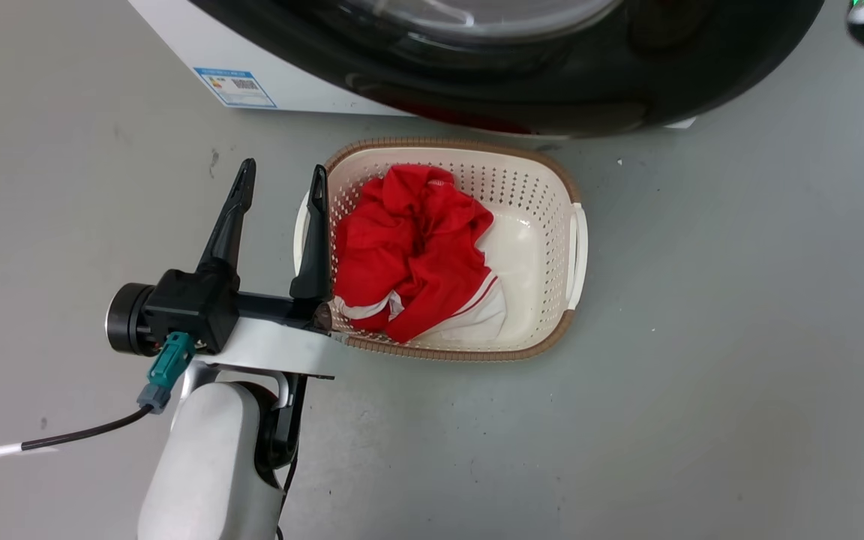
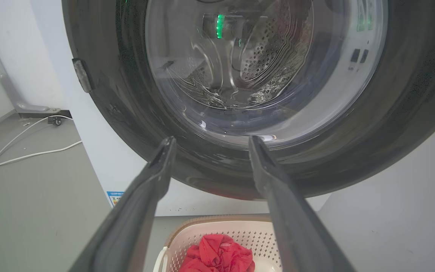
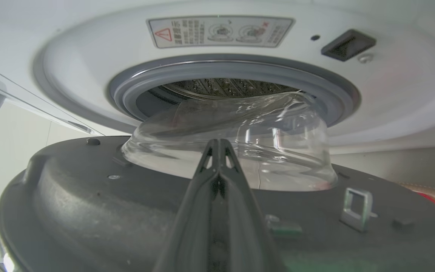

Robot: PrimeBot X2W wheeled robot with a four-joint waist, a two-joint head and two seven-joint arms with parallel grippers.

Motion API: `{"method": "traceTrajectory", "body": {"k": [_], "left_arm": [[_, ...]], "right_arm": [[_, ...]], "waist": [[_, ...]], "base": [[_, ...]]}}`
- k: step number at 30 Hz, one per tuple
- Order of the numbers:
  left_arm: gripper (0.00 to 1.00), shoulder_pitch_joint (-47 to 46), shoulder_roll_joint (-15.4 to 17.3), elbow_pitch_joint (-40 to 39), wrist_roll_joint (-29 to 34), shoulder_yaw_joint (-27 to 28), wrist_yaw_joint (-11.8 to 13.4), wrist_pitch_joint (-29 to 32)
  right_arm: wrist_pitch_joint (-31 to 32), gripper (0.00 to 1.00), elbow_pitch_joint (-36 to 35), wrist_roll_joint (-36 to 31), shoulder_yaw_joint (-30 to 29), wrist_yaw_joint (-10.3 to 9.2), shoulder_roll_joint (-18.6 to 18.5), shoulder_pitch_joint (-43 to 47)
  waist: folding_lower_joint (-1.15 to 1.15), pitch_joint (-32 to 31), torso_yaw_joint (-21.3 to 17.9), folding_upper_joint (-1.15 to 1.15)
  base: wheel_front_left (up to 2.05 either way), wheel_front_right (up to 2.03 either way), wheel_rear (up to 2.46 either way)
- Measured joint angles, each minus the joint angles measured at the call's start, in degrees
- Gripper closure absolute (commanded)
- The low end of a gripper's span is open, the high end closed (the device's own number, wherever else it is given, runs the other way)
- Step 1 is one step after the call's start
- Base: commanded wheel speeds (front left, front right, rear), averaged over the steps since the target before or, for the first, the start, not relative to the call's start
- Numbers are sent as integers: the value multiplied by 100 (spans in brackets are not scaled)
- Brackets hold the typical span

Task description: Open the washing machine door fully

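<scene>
The washing machine door (image 1: 552, 90) is a glossy black disc with a clear glass bowl (image 3: 240, 151), standing ajar from the white washing machine (image 2: 93, 151). In the right wrist view I look at the door's grey inner face (image 3: 89, 204), with the grey gasket (image 3: 134, 94) and steel drum (image 3: 225, 87) beyond. My right gripper (image 3: 217, 145) is shut on nothing, its tips near the base of the glass bowl. My left gripper (image 1: 283, 174) is open and empty, low in front of the door's outer face (image 2: 410, 113), apart from it.
A cream perforated basket (image 1: 552, 187) holding a red garment (image 1: 409, 247) sits on the grey floor just under the door, right of my left fingers (image 1: 316, 225). White cables (image 2: 13, 151) lie on the floor left of the machine. A silver latch loop (image 3: 355, 204) sticks up from the door's inner face.
</scene>
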Motion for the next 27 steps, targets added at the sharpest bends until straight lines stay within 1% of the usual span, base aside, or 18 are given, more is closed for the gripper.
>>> {"method": "traceTrajectory", "body": {"k": [9, 13, 18, 27], "left_arm": [[0, 131, 0, 114, -3, 54, -5, 0], [0, 290, 0, 198, -40, 76, -5, 0], [0, 550, 0, 303, -2, 118, -47, 0], [0, 914, 0, 355, 43, 199, -94, 0]], "right_arm": [[577, 100, -188, 164, 57, -1, 55, 621], [702, 100, -313, 231, 67, -1, 114, 965], [855, 100, -494, 313, 108, -1, 249, 1460], [1144, 100, -1044, 483, 220, -1, 533, 2451]], "waist": [[0, -411, -57, 0], [0, -671, -80, 0], [-1, -1040, -119, 0], [-2, -1640, -154, 0]], "base": [[0, 0, 0], [0, 0, 0], [0, 0, 0], [0, 0, 0]]}}
